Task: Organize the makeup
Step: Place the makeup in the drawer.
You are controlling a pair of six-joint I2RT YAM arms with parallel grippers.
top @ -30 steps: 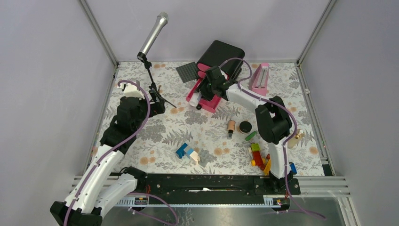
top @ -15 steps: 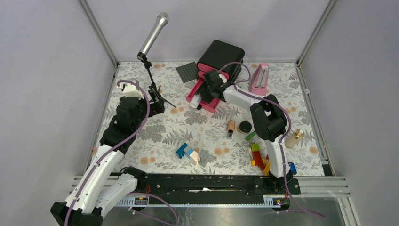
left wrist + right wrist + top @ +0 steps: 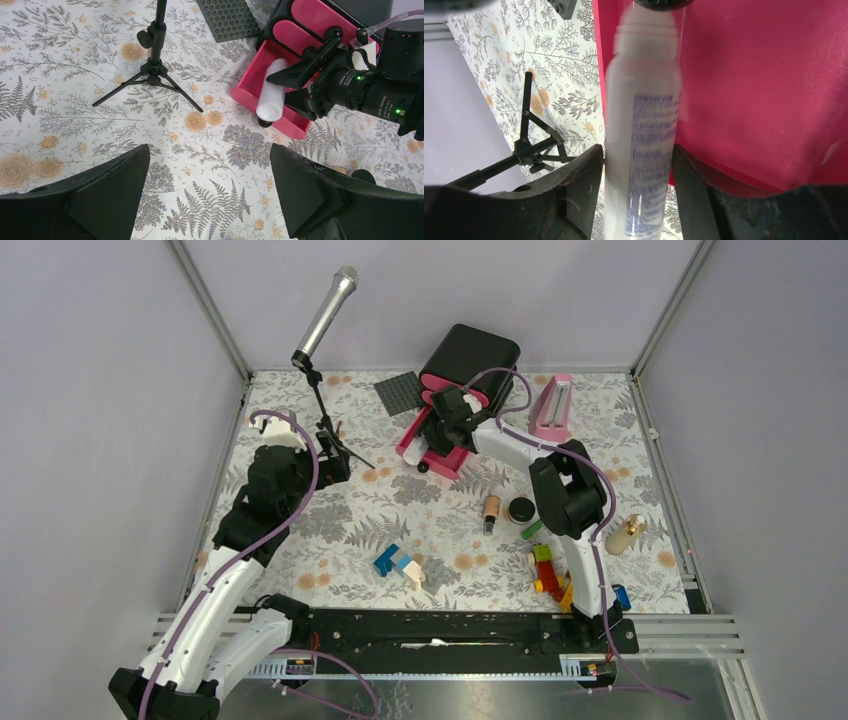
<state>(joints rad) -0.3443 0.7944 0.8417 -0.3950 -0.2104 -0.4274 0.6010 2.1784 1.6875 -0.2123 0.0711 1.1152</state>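
Note:
A white tube (image 3: 644, 125) with blue print lies lengthwise in the pink tray (image 3: 250, 82), its lower end sticking out over the tray's near rim. My right gripper (image 3: 638, 155) straddles it, one finger on each side. The jaws sit loosely against the tube, which looks blurred while the fingers are sharp. In the top view, the tube (image 3: 417, 448) and the right gripper (image 3: 432, 436) are at the tray (image 3: 446, 462). A peach bottle (image 3: 491, 508) with a black cap and a round black compact (image 3: 520, 509) lie mid-table. My left gripper (image 3: 209, 155) hovers wide open over bare cloth, holding nothing.
A microphone on a tripod (image 3: 322, 330) stands back left. Behind the tray are a black case (image 3: 470, 355) and a grey baseplate (image 3: 398, 392). A pink metronome (image 3: 553, 405) stands at the back right. Plastic bricks (image 3: 548, 570) lie near the right base, with blue ones (image 3: 395, 562) at centre. A cream bottle (image 3: 627, 534) lies at the right.
My right arm has shifted slightly left over the tray and lowered the tube into it. Its jaws have eased a little. The left arm has not moved.

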